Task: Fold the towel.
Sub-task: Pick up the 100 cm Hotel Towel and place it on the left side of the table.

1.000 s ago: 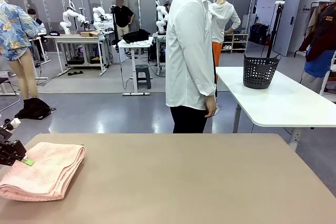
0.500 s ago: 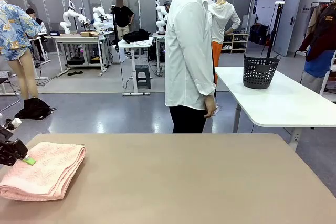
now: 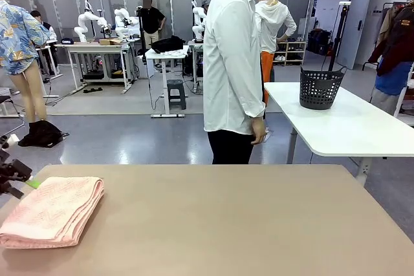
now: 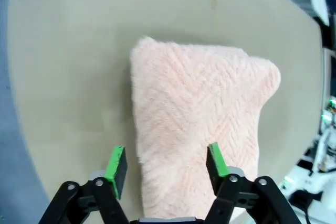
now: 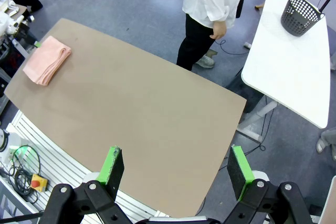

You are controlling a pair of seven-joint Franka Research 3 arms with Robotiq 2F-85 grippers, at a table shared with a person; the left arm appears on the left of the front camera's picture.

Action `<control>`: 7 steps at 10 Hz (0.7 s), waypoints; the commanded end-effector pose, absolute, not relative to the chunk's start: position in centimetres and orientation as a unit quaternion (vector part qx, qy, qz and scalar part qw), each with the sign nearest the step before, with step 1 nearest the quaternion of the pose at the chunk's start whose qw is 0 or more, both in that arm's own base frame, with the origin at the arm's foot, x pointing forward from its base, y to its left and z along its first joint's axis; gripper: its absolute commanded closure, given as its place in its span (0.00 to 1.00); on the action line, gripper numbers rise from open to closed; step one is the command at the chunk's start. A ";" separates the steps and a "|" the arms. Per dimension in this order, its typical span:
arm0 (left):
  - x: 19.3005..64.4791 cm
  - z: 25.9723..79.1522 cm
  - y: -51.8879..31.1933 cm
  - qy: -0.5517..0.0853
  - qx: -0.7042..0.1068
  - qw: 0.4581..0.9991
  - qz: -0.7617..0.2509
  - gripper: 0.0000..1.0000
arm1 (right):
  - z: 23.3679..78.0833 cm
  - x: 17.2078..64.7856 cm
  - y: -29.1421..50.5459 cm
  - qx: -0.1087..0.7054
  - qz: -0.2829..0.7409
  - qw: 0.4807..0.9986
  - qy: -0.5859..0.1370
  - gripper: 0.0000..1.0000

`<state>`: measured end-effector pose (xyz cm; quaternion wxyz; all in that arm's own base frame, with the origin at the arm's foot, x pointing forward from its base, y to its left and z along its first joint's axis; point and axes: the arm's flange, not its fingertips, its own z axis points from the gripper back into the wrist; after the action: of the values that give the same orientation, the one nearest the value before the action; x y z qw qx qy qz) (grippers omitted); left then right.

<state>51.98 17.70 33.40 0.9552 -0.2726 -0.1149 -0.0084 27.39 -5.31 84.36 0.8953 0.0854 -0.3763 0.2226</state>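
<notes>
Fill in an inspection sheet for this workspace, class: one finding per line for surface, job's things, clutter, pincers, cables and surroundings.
Surface: tan table, bare apart from the towel.
Job's things: pink towel lying folded at the robot's left end of the table.
Clutter: nothing seen.
Pincers: left pincer open above the towel, gripping nothing; right pincer open, high over the table.
Cables: nothing seen on the table.
Surroundings: person standing at the far side; black basket on a white table.

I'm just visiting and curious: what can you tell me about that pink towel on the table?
The towel is salmon-pink terry cloth with a raised herringbone weave. It lies folded into a thick, flat, layered rectangle with soft rounded corners, near the left end of the tan table. Nothing grips it: the left gripper hangs above one end, its green-padded fingers spread apart and clear of the cloth.
</notes>
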 end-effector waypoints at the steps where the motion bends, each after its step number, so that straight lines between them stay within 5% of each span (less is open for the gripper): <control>1: 49.2 35.6 16.2 -0.147 -0.209 0.967 0.003 0.00 | 84.3 27.4 -5.3 0.087 0.223 0.896 -0.374 0.00; 7: 47.2 37.9 15.2 -0.176 -0.212 0.961 -0.013 0.00 | 84.3 27.4 -5.3 0.087 0.223 0.896 -0.374 0.00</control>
<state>46.52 14.58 38.16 0.9608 -0.2095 -0.1812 -0.0083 27.38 -5.30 84.36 0.8952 0.0854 -0.3764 0.2227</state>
